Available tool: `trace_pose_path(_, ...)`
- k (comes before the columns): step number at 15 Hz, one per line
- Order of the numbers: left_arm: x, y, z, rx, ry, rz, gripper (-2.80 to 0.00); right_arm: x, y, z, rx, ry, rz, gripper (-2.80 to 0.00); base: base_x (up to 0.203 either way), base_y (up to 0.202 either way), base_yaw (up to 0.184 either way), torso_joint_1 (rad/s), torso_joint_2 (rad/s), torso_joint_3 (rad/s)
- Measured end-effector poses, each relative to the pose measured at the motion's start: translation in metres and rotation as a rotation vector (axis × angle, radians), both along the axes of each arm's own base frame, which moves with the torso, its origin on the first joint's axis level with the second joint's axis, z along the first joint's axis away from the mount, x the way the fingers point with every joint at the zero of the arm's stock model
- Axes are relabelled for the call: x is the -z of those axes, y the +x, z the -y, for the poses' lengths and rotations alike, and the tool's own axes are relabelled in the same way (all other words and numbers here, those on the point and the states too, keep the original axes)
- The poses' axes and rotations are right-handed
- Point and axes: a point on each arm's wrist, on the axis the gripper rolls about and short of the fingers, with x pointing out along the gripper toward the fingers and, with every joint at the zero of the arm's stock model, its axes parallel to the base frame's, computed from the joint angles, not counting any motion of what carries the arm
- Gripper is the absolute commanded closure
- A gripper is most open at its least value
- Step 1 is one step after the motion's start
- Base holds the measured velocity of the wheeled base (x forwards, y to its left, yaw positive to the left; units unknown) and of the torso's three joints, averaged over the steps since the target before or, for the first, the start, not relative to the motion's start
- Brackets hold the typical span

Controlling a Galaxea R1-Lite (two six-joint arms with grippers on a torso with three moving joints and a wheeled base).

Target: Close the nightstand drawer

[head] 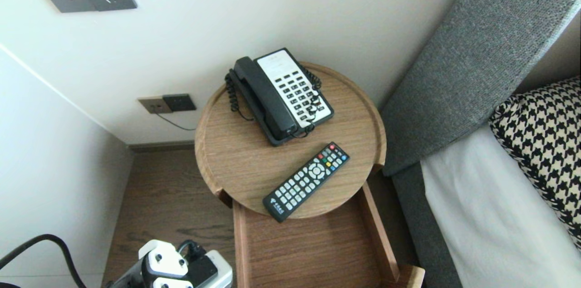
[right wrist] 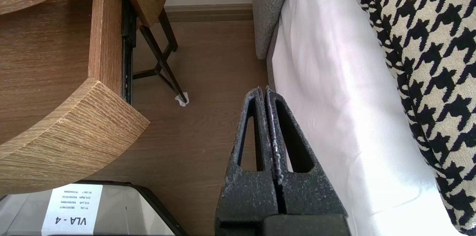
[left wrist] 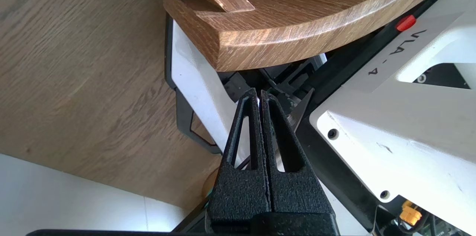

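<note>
I see the remote at 6 o'clock on the round tabletop. Its long axis is diagonal, with the red-button end pointing between 1 and 2 o'clock. My left tool is pinched closed and empty near the drawer front. The right tool is closed too, beside the bed.

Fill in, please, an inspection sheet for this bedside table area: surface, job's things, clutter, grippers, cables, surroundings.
Surface: round wooden table top, raised rim.
Job's things: drawer pulled open below the top; remote control lying on the top, near the edge above the drawer.
Clutter: telephone at the back, handset on its cradle.
Grippers: left gripper shut, low, near the drawer's curved front, apart from it; right gripper shut, above the floor beside the bed; both hold nothing.
Cables: coiled phone cord; thin wire from the wall socket; black cable near the left arm.
Surroundings: grey headboard, houndstooth pillow.
</note>
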Motion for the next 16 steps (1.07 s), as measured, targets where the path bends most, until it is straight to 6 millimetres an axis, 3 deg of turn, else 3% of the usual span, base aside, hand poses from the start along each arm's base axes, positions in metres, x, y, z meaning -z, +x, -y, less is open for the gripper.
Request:
trace_pose_path(9, 0.005, 0.013, 0.020, -0.095, -0.029, 0.015, 0.00, 0.000, 0.000, 0.000, 0.000, 0.000, 0.000, 0.00, 0.000, 0.000, 0.000, 0.000, 0.00, 0.000)
trace_pose_path(16, 0.006, 0.021, 0.021, -0.142, -0.039, 0.016, 0.00, 0.000, 0.000, 0.000, 0.000, 0.000, 0.000, 0.00, 0.000, 0.000, 0.000, 0.000, 0.00, 0.000)
